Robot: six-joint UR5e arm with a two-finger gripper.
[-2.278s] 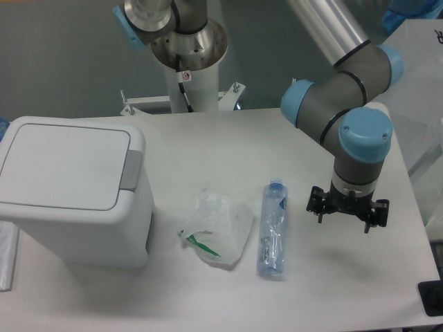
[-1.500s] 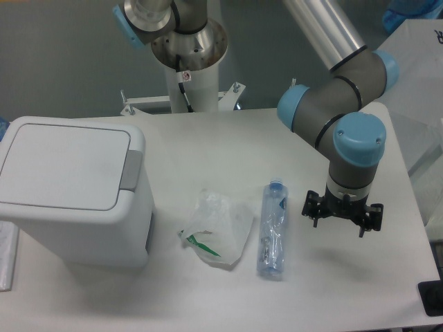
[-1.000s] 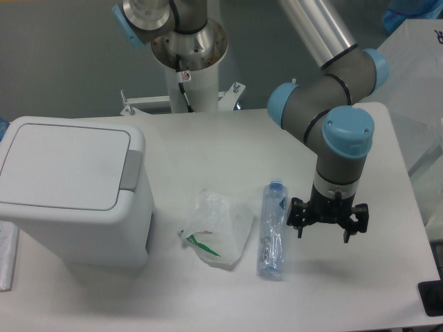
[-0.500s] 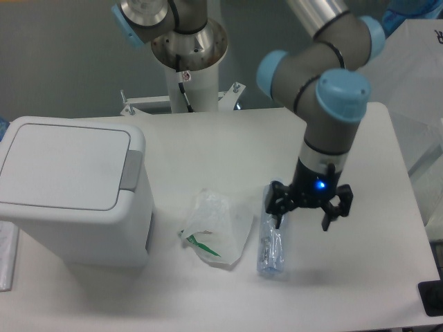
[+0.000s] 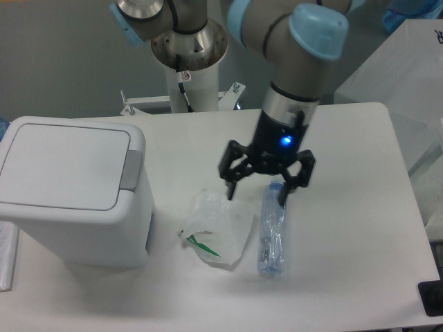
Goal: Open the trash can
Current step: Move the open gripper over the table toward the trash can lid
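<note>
The pincer has swung left, now spread wide above the clear bag and bottle, which lie to the right of the trash can, lid shut, at the worktop's left.

- Trash can: smooth white plastic with a soft sheen; its push tab is matt grey plastic.
- Bag: thin, crinkled clear plastic film with green print.
- Bottle: clear, glossy plastic, crumpled.
- Claw: matt black fingers, material unclear.
- Arm: smooth grey casing with light blue plastic caps.
- Desk: smooth, matt white.
</note>
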